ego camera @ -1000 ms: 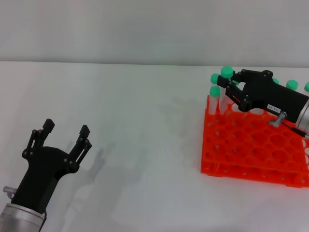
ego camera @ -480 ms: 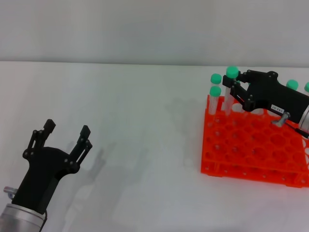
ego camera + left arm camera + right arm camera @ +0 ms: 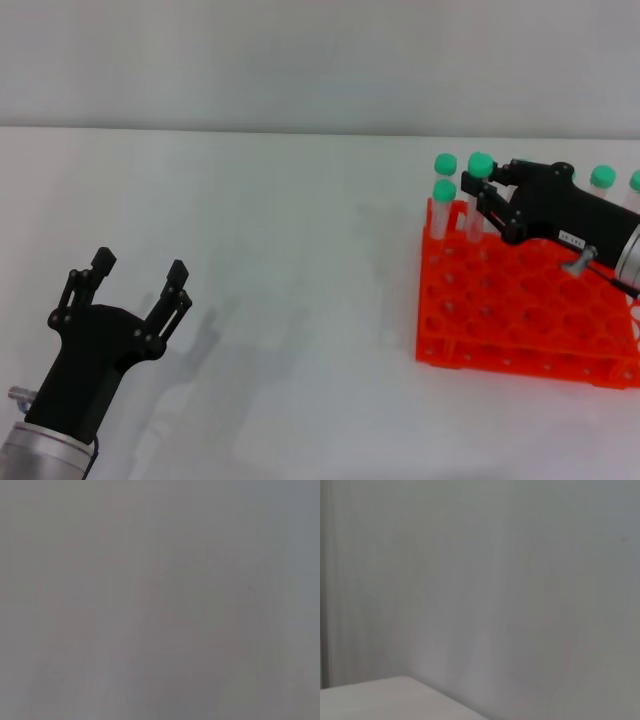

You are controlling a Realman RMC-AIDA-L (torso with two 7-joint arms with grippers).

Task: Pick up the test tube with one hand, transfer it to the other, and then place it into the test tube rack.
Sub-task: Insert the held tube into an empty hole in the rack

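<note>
The orange test tube rack (image 3: 520, 310) stands on the white table at the right in the head view. My right gripper (image 3: 482, 202), black with a small white label, reaches in from the right over the rack's far left part. It is shut on a clear test tube with a green cap (image 3: 481, 164), held upright with its lower end at the rack's back-row holes. My left gripper (image 3: 135, 280) is open and empty, low at the front left, far from the rack. The left wrist view shows only a blank grey surface; the right one also shows the edge of the white table at its lower left.
Other green-capped tubes stand in the rack: two at its far left corner (image 3: 445, 190) and more behind my right gripper at the far right (image 3: 601, 177). The white table (image 3: 300, 250) lies between the two grippers.
My right gripper has moved a little to the right and down with the tube, but its green cap still sits higher than the cap of the near tube to its left. The left arm has not moved.
</note>
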